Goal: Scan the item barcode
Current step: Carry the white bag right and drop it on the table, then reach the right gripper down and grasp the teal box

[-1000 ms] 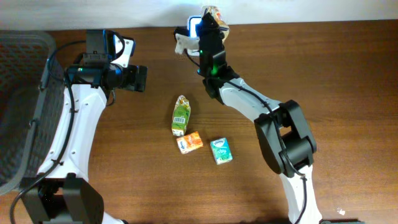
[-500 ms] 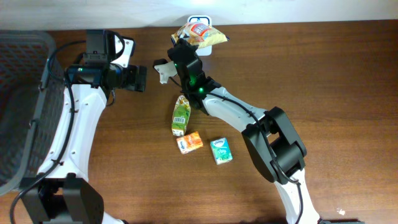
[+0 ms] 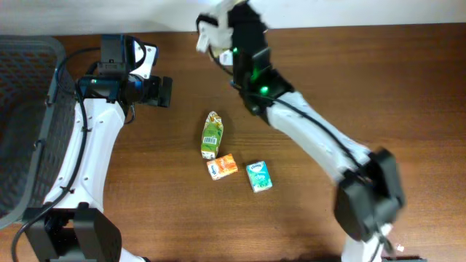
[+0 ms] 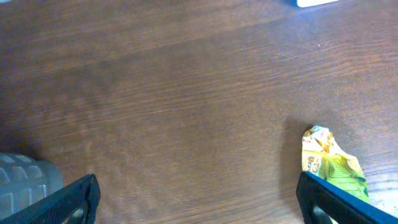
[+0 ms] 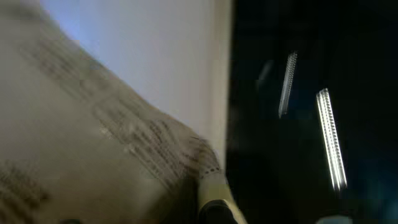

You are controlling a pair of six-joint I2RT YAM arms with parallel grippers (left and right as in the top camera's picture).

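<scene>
While the left pincer [image 3: 164,92] hangs over bare wood toward the far side of the table [image 3: 378,94], its fingers [image 4: 74,199] spread wide with nothing between them, the right pincer [image 3: 239,30] is up at the far edge, blurred, its jaws closed. A pale printed wrapper [image 5: 93,143] fills the left of the right wrist view, close against the lens; whether the jaws pinch it cannot be told. A green carton [image 3: 211,135], an orange box [image 3: 223,167] and a green tissue pack [image 3: 258,177] lie near one another mid-table, apart from both pincers. A grey basket [image 3: 22,109] sits beside the left arm.
</scene>
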